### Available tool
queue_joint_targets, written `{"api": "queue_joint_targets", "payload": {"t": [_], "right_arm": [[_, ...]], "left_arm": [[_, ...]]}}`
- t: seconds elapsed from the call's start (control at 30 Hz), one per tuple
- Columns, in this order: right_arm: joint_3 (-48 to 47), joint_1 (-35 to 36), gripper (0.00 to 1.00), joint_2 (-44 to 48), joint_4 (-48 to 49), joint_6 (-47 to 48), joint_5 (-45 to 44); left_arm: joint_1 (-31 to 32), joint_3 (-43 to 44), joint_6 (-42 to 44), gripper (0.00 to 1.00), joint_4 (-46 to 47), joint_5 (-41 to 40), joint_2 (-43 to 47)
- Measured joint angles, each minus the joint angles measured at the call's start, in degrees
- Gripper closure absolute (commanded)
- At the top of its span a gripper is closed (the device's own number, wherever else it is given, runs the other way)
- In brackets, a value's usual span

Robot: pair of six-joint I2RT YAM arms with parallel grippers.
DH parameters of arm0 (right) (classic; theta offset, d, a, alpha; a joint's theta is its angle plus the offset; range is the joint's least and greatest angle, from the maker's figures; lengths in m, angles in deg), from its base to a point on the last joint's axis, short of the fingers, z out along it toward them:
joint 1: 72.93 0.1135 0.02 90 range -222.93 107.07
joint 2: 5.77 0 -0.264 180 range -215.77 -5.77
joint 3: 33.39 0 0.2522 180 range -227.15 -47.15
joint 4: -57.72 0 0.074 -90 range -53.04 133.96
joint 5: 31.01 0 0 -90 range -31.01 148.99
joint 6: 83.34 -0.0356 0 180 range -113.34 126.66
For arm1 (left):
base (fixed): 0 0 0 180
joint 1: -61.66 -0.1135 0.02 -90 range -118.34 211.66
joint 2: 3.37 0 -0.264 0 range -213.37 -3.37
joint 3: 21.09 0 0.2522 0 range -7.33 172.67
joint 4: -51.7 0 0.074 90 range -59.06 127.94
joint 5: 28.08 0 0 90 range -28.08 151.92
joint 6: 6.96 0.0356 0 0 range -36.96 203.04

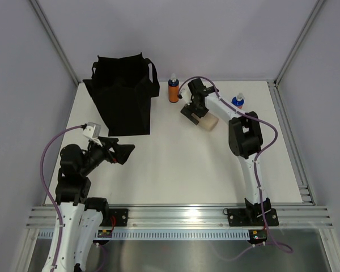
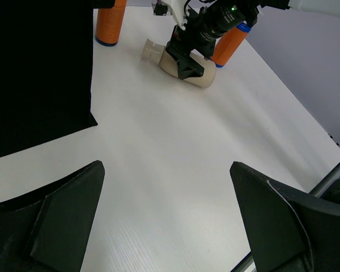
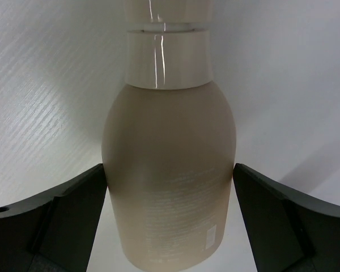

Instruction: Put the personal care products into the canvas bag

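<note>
The black canvas bag stands at the back left; its side fills the left of the left wrist view. A beige pump bottle lies on its side on the table. My right gripper straddles it, and both fingers stand open at its sides in the right wrist view. One orange bottle with a blue top stands right of the bag. A second one stands behind the right arm. My left gripper is open and empty in front of the bag. The other bottles are out of the right wrist view.
The table has a raised rail along its right edge and an aluminium rail at the front. Grey walls close in the left, back and right. The right arm's elbow stands above the right part of the table.
</note>
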State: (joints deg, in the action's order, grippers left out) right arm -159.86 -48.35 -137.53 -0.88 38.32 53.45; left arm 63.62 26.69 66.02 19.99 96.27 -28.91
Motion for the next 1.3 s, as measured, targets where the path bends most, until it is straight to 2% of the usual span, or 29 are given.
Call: {"api": "queue_joint_targets", "payload": {"t": [0.27,0.53,0.93,0.97,1.07,1.1,1.17,1.23,1.3], "right_arm": [[-5.6,-0.3,0.01,-3.8,-3.8,1.6,-0.3],[-12.0,-2.8,0.00,-7.1,-9.2,1.9,5.6],[-11.9,-4.1,0.02,-7.2,-10.4,2.0,9.4],[-11.6,-4.1,0.05,-7.2,-10.3,2.0,9.4],[-10.9,-4.1,0.42,-6.7,-9.8,1.9,9.5],[-10.9,-4.1,0.66,-6.6,-9.9,1.7,9.6],[-10.5,-4.1,0.86,-6.4,-10.0,1.3,10.2],[-8.7,-4.2,0.94,-5.2,-9.2,1.0,11.2],[-5.1,-4.2,0.98,-3.0,-8.3,0.6,12.6]], "left_arm": [[0.0,0.0,0.0,0.01,0.0,0.0,0.0],[0.0,0.0,0.0,0.01,0.0,0.1,0.1],[0.0,0.0,-0.5,0.01,0.0,0.5,0.1],[0.0,0.0,-0.6,0.01,0.0,0.5,0.1],[0.0,0.0,-0.6,0.01,0.0,0.5,0.1],[0.0,0.0,-0.6,0.01,0.0,0.5,0.1],[0.0,0.0,-0.6,0.01,0.0,0.5,0.1],[0.0,0.0,-0.6,0.01,0.0,0.6,0.1],[0.0,0.0,-0.6,0.01,0.0,0.6,0.1]]}}
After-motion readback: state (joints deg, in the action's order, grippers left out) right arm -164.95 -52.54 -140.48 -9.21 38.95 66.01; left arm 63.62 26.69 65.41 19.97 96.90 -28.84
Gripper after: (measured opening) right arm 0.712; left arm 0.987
